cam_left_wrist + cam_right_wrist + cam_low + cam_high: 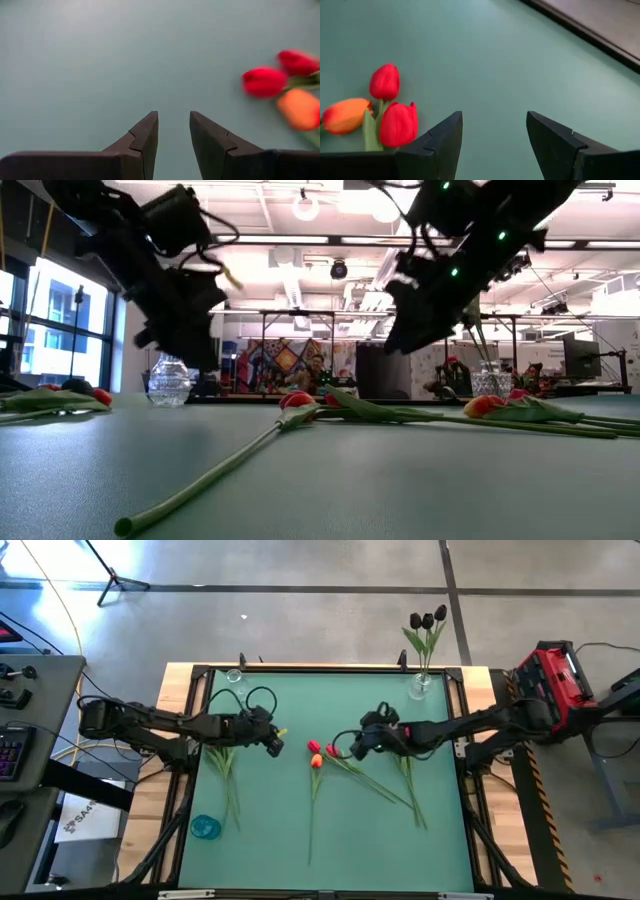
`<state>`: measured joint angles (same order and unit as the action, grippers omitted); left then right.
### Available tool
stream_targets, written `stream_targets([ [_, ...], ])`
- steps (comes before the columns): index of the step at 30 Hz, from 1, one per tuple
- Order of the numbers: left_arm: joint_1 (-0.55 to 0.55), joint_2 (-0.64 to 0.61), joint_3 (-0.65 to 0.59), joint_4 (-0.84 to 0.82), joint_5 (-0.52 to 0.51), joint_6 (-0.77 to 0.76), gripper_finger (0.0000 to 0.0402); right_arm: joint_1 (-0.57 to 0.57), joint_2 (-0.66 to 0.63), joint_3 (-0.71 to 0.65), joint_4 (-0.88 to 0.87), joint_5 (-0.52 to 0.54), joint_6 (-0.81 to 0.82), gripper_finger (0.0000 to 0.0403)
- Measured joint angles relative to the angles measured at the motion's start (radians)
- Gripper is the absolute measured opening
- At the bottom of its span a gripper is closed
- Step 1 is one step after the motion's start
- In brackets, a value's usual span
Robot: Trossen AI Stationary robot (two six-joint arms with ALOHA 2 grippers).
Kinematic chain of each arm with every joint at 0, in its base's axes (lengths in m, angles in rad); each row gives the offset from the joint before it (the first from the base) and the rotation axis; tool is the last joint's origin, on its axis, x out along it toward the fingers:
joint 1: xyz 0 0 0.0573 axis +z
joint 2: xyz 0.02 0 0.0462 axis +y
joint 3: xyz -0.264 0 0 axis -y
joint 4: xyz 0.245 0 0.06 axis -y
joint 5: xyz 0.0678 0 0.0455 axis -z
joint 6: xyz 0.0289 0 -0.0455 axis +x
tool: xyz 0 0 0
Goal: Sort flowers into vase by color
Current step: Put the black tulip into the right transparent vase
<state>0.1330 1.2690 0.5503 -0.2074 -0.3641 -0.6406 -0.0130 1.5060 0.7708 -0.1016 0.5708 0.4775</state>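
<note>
Three tulips lie flat on the green table mid-table: two red heads (315, 747) (332, 751) and an orange head (317, 761), stems running toward the near edge. They also show in the left wrist view (264, 81) and the right wrist view (398, 123). My left gripper (275, 745) (173, 117) hovers left of them, open and empty. My right gripper (352, 747) (495, 120) hovers right of them, open and empty. More tulips (410, 785) lie under the left arm (226, 780) and under the right arm. Black tulips (428, 618) stand in a glass vase (422, 688) at the far right.
An empty glass vase (234, 675) stands at the far left edge and also shows in the low view (170, 380). A blue vessel (206, 827) stands near left. A black frame (180, 680) borders the mat. Bare mat lies toward the near edge between the stems.
</note>
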Motion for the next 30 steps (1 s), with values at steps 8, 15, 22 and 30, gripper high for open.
stream_targets([
  [8, 0.011, 0.0, 0.075, -0.413, 0.056, -0.202, 0.0099, -0.033, 0.108, 0.0, 0.157, -0.029, -0.097, 0.0209],
  [15, 0.008, -0.001, 0.169, -0.709, 0.121, -0.274, 0.0099, -0.065, 0.136, 0.0, 0.231, -0.029, -0.156, 0.0209],
  [22, 0.001, -0.001, 0.18, -0.917, 0.075, -0.375, 0.0099, -0.072, 0.136, 0.0, 0.241, -0.029, -0.195, 0.0209],
  [30, -0.023, -0.001, 0.086, -0.894, 0.169, -0.487, 0.0099, -0.07, 0.136, 0.0, 0.23, -0.029, -0.194, 0.0209],
])
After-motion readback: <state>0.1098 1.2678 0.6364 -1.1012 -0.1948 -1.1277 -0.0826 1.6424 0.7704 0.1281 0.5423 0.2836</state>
